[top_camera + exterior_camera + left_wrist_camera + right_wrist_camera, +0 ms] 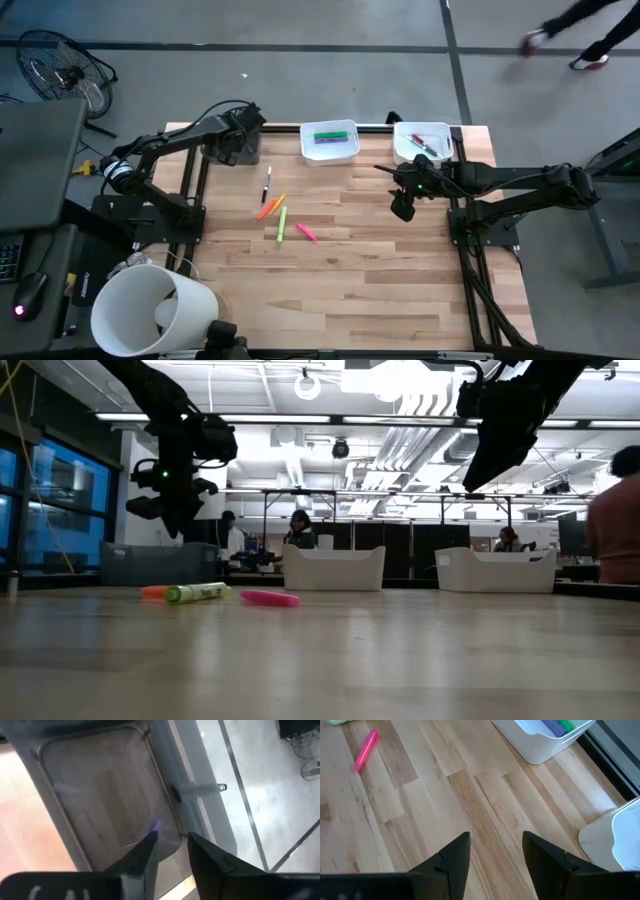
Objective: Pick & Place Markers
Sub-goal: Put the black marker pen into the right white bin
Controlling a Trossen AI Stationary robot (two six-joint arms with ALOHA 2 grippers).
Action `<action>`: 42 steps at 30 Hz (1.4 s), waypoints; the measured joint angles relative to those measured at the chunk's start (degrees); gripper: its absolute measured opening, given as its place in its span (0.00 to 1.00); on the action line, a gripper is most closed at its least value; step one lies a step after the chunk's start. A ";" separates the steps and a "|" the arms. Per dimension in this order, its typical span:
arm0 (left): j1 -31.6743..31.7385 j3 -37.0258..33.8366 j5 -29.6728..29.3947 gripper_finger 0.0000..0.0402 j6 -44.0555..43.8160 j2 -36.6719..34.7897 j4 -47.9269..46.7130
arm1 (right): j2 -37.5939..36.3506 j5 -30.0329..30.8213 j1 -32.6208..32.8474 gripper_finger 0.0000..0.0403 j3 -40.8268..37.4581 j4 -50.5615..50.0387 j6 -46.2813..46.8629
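The light wooden plank table (350, 280) carries everything, and the middle white plastic tray (329, 142) at its far edge serves here as the landmark. A large white bucket (150, 308) stands off the table's near left corner, far from this tray.

The left arm reaches to the far left corner of the table, left of the middle tray. Its left hand (170, 847) hangs over a dark grey tray (100, 795) with the fingers slightly apart and nothing between them. The right arm comes in from the right side, and its right hand (495, 852) is above bare planks, in front of and to the right of the middle tray; its fingers are apart and empty.

A second white plastic tray (422, 141) stands to the right of the middle tray and holds red and green markers (424, 145). The middle tray itself holds a green marker (331, 134) and a purple marker (329, 141).

In front of the middle tray and a little to its left lie the loose markers: a black marker (267, 184), an orange marker (271, 206), a yellow marker, a light green marker (282, 224) and a pink marker (306, 232). Nothing stands between them and the hands.
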 joint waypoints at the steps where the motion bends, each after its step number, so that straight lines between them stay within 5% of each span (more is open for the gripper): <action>1: 0.01 0.00 -0.03 0.28 0.00 0.00 0.04 | 0.00 0.00 0.00 0.42 0.00 0.02 0.00; 12: 0.00 0.00 -0.11 0.33 3.74 0.00 0.95 | 0.00 -1.05 -0.02 0.42 0.00 0.04 0.52; 30: -0.30 0.07 8.09 0.33 41.93 -1.67 11.58 | 0.00 -1.07 0.00 0.42 0.00 0.26 0.85; 42: -7.29 0.11 11.71 0.33 64.40 -7.93 12.09 | 0.00 -1.84 -0.01 0.42 0.00 0.26 0.83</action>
